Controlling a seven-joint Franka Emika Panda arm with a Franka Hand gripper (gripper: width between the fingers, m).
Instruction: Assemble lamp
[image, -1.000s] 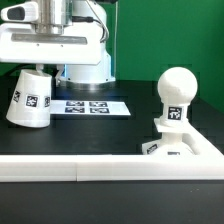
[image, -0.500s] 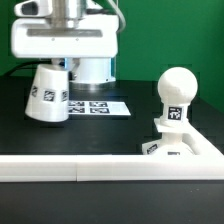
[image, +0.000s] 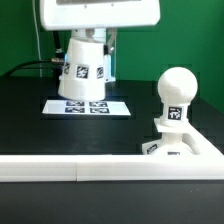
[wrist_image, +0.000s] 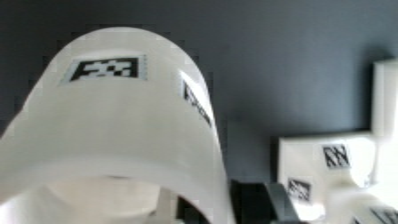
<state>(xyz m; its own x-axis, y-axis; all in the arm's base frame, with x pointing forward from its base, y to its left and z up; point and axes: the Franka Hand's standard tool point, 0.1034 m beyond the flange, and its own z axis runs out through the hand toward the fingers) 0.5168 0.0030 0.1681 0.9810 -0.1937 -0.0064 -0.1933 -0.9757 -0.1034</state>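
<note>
Shade (image: 85, 68) is now up off the table, hanging under the gripper (image: 88, 38) toward the exterior view's left-centre, above the marker board (image: 88, 106). 1 s ago it sat low at the far left, tilted, near the table; half a sec ago it was partway over and higher. So the arm has lifted it and carried it toward the exterior view's right. It hangs roughly upright, narrow end up, wide mouth down.

Claw: fingers are mostly hidden by the shade's narrow top in the exterior view, and the wrist view is filled by the shade (wrist_image: 125, 140) close up. Since the shade rides in the air with the hand, I judge the claw clamped on its top, tho the contact itself isn't visible.

What it means: pick-up looks done, transport under way. Bulb (image: 177, 95) already stands upright on the base (image: 180, 148) at the exterior view's right, so the shade is likely the last part; the next job is getting it over the ball top.

Around: white wall bars (image: 70, 168) run along the near edge, touching the base's corner. Shade and bulb are still well apart. Nothing sits between them, but the mouth must clear the ball, so it needs more height.
</note>
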